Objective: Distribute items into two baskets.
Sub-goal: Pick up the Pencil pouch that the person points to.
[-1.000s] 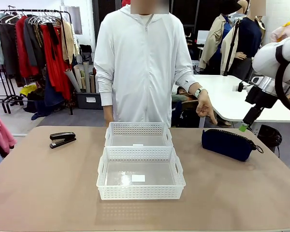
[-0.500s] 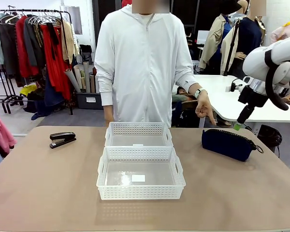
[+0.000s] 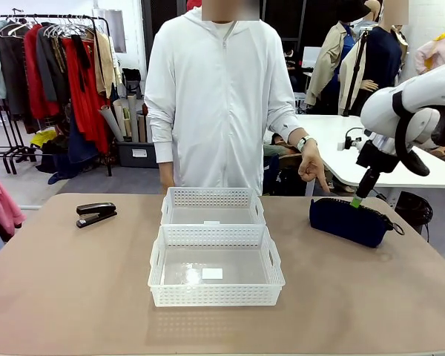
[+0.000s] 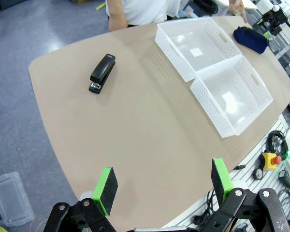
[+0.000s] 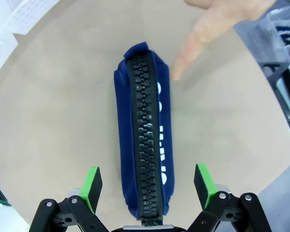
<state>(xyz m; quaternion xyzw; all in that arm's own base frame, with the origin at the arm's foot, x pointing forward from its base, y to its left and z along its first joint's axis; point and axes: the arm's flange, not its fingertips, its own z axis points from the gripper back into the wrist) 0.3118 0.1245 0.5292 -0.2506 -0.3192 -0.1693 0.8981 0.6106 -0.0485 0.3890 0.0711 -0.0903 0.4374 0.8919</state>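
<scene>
R fingers (image 5: 93,187) apart over pouch (image 5: 145,130); person's hand (image 5: 222,19) points at it.

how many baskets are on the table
2. One white basket sits at the middle of the table on the robot's side; the other basket stands right behind it, toward the person. Both look empty; none seems hidden.

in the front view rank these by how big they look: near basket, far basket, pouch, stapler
1. near basket
2. far basket
3. pouch
4. stapler
</scene>
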